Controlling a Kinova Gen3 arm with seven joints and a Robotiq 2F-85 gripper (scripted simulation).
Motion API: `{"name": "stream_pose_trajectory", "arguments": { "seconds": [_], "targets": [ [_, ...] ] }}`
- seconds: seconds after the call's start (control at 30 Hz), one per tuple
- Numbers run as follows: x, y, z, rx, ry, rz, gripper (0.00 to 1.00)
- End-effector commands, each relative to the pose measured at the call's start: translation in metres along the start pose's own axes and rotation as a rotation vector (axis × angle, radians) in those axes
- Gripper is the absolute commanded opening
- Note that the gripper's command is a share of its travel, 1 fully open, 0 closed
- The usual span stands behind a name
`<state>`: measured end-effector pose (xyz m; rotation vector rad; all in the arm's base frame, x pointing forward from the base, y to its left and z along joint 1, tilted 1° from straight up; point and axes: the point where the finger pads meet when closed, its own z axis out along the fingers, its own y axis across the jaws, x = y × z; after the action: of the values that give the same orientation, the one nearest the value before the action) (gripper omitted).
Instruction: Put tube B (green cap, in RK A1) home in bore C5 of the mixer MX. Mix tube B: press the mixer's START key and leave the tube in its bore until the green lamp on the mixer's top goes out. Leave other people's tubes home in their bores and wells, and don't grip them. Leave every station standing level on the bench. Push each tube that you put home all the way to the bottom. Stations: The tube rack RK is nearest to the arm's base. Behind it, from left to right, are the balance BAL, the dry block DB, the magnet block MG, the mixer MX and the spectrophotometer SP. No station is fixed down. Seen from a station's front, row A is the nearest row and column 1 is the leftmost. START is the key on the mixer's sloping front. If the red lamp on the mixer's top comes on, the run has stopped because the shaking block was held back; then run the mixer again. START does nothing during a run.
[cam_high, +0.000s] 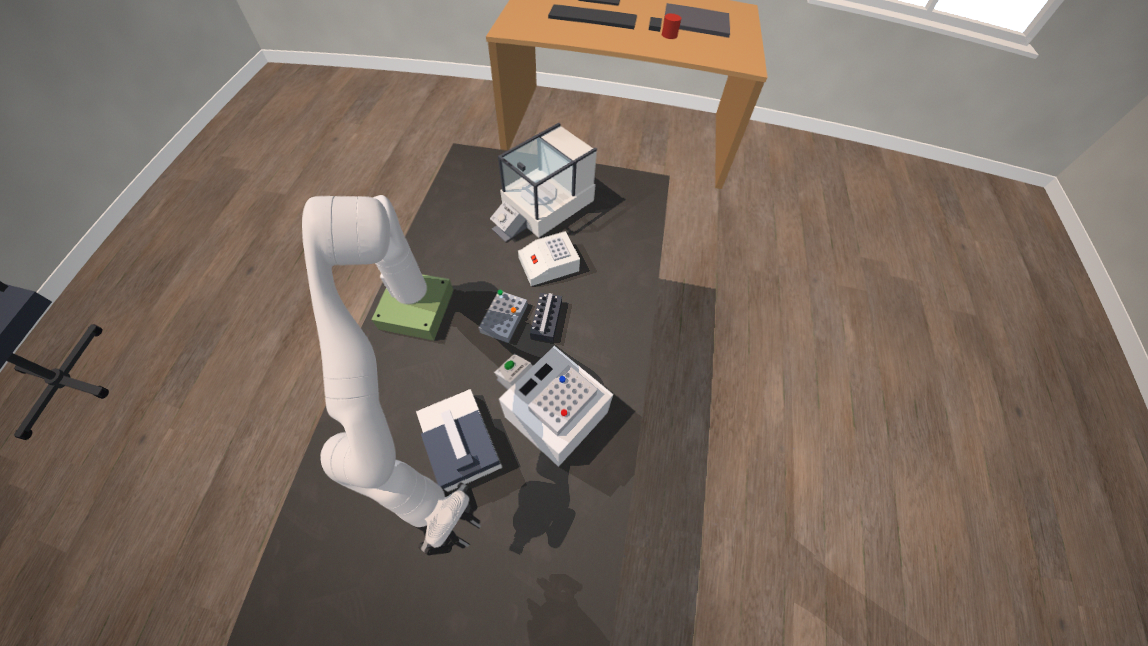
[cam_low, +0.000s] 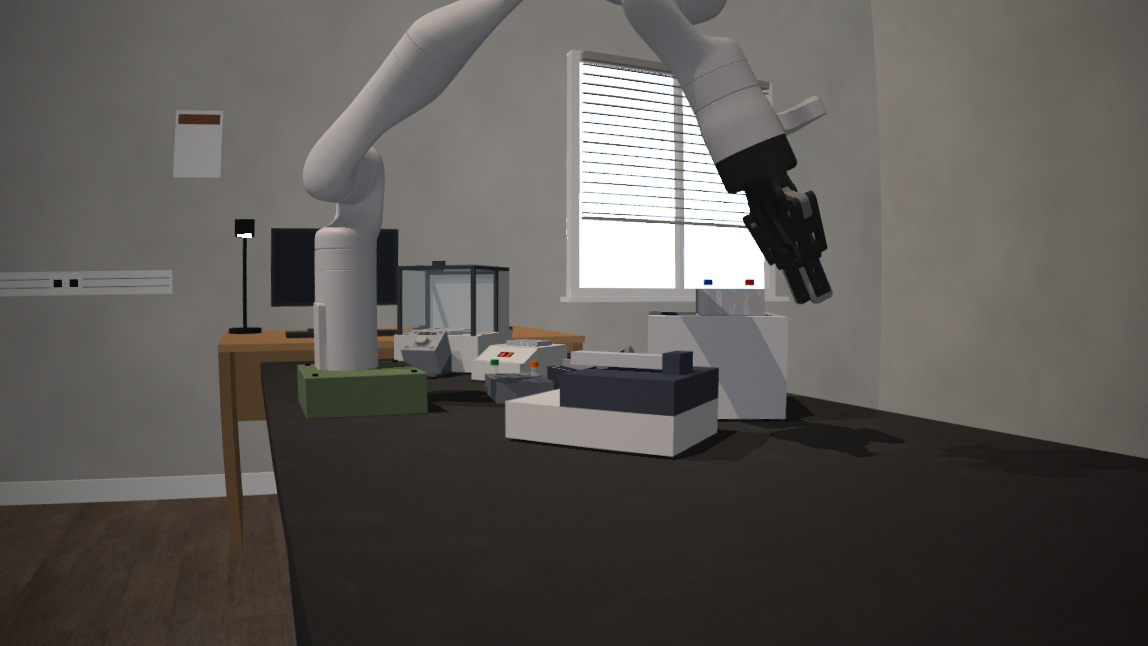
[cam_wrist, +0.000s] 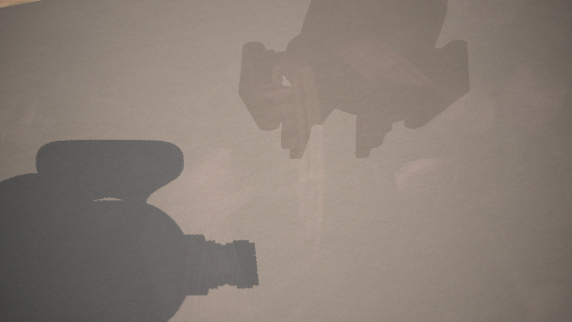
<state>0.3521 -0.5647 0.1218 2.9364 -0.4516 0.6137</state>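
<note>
Tube B (cam_high: 500, 293), with a green cap, stands in the corner well of the grey rack RK (cam_high: 503, 314). The white mixer MX (cam_high: 555, 401) stands past the rack, with its green START key (cam_high: 508, 365) on the sloping front. My gripper (cam_high: 459, 543) hangs in the air beyond the spectrophotometer, far from the rack and the mixer. In the side view my gripper (cam_low: 809, 293) points down at a slant. Its fingers are partly closed with a narrow gap and nothing between them. The wrist view shows only the mat with the gripper's shadow (cam_wrist: 325, 145).
An orange-capped tube (cam_high: 513, 309) also stands in RK. A blue-capped tube (cam_high: 562, 377) and a red-capped tube (cam_high: 563, 412) stand in the mixer's block. Around them are the spectrophotometer (cam_high: 461, 435), magnet block (cam_high: 546, 315), dry block (cam_high: 549, 257), balance (cam_high: 545, 180) and arm base (cam_high: 412, 306).
</note>
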Motion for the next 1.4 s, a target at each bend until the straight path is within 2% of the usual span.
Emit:
{"name": "stream_pose_trajectory", "arguments": {
  "seconds": [0.0, 1.37],
  "targets": [
    [-0.001, -0.005, -0.004, -0.009, 0.000, 0.030, 0.42],
    [-0.020, -0.067, -0.034, -0.081, -0.017, 0.372, 0.42]
  ]
}}
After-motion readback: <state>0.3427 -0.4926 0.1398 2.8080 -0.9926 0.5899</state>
